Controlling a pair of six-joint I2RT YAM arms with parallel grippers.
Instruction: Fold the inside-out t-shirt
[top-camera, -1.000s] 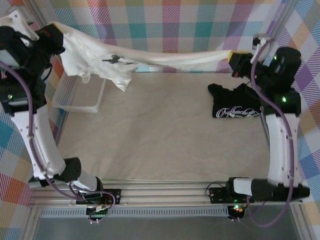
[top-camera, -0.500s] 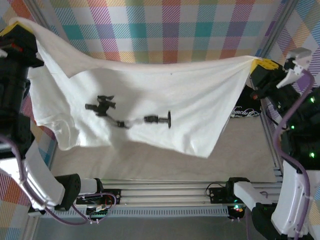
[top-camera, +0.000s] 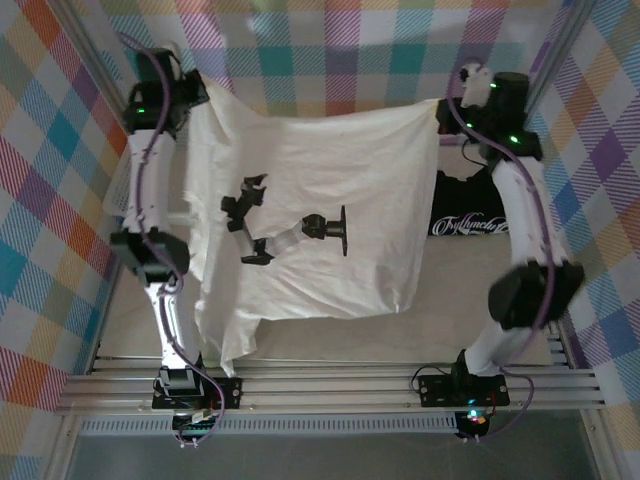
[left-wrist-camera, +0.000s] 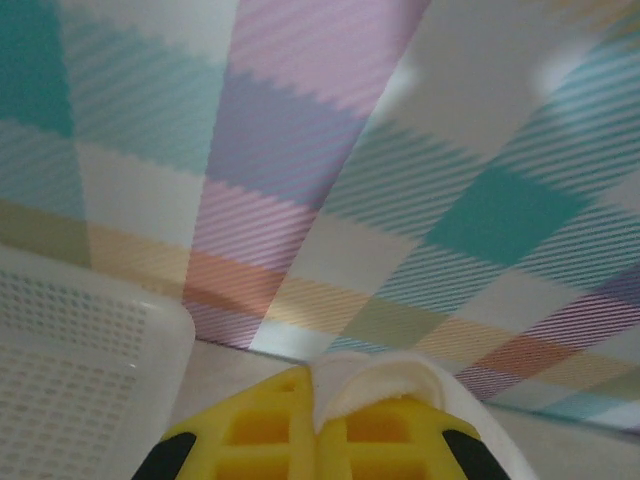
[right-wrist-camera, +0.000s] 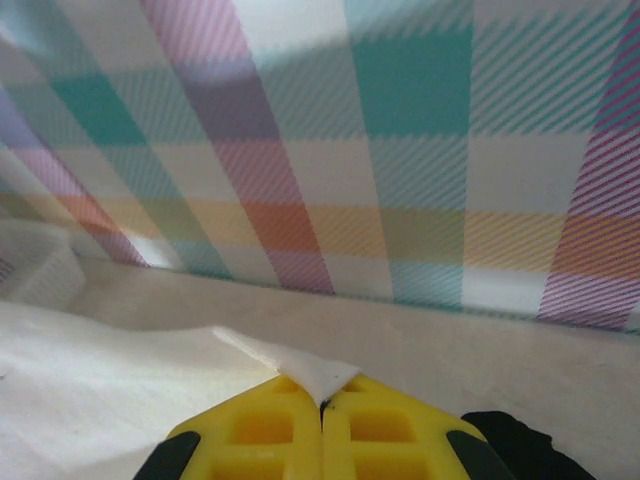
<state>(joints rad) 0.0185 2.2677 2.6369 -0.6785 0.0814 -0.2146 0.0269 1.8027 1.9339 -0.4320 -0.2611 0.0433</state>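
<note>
Cloth is pinched at both ends: the yellow left fingers are pressed together on a folded lip of the cream-white soft-fabric short-sleeved t-shirt, which bulges up from the seam between them. The yellow right fingers are closed as well, nipping a small pointed corner of the same garment at their tips. From the two pinched corners the t-shirt spreads open over the pale tabletop. It lies to the left of the crumpled black t-shirt with white script lettering, and its right edge reaches that black shirt's left side; whether it overlaps or only touches cannot be told. Its near hem hangs unevenly, with one corner trailing lower on the side away from the black shirt. A dark, jointed-looking shape shows on the middle of the white cloth; print or shadow, I cannot tell. The right fingers sit just beyond the black shirt's far left corner, while the left fingers are well apart from it, across the full width of the white cloth. Farther left again, the left wrist view catches the rounded corner of a white perforated plastic basket. The white right arm crosses above the black shirt's right part, and a pastel checked wall stands behind everything.
</note>
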